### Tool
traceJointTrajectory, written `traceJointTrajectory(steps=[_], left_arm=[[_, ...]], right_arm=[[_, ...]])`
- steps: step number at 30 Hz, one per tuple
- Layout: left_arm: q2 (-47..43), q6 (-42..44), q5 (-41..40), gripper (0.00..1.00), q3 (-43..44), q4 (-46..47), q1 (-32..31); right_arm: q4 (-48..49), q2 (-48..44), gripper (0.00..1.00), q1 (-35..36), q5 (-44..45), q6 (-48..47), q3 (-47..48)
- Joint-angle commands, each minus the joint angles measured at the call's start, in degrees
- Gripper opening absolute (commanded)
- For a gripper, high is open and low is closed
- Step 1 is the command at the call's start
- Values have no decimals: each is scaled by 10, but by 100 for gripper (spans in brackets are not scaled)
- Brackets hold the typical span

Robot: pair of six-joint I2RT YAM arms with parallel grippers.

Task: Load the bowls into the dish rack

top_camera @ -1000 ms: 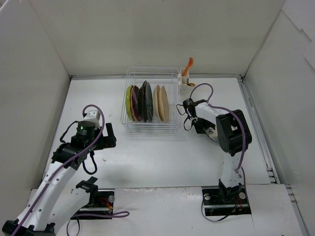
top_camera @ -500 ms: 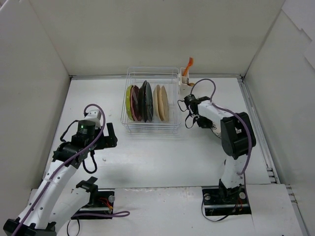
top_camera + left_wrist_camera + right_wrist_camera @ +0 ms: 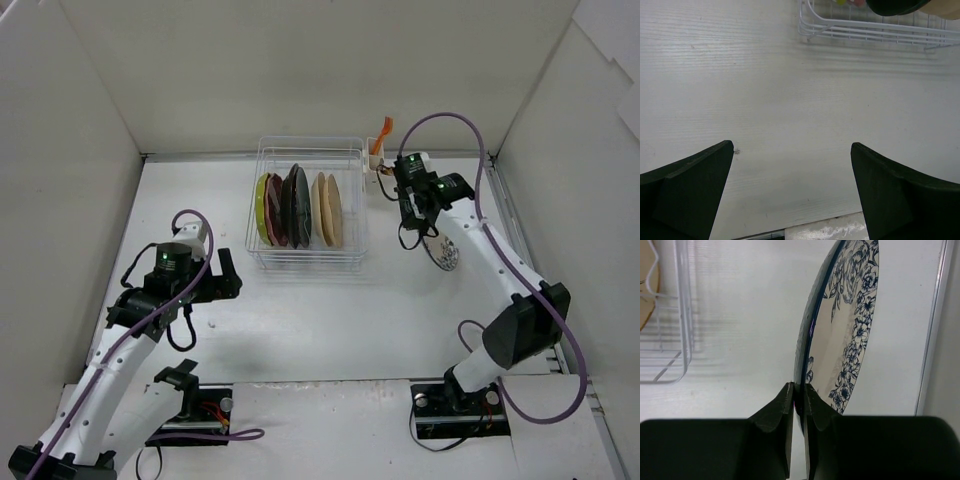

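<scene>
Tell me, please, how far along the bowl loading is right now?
Done: six bowls stand on edge in the dish rack. In hand: the right gripper pinches a floral bowl by its rim, right of the rack. The left gripper is open and empty. Left: slotting that bowl in; no other loose bowl shows.

Cream floral bowl [image 3: 847, 335] with dark blue blossoms, in the black right gripper [image 3: 799, 392]. To the gripper's left, a white wire dish rack [image 3: 305, 262]; its racked bowls [image 3: 297, 205] are lime, maroon, dark teal, tan.
</scene>
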Motion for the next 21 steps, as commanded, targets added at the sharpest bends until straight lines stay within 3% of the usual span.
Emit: traceJointTrajectory(steps=[1,13,21], left_arm=[[-3,12,13,99,12,36,5],[-1,10,7,99,11,36,5],[5,10,-11,99,12,38,5]], right_arm=[[-27,-65,0,-2,-11,10,67],[-21,-90,0,-7,-266,72,244],[100,-77,0,-9,-386,142,258]])
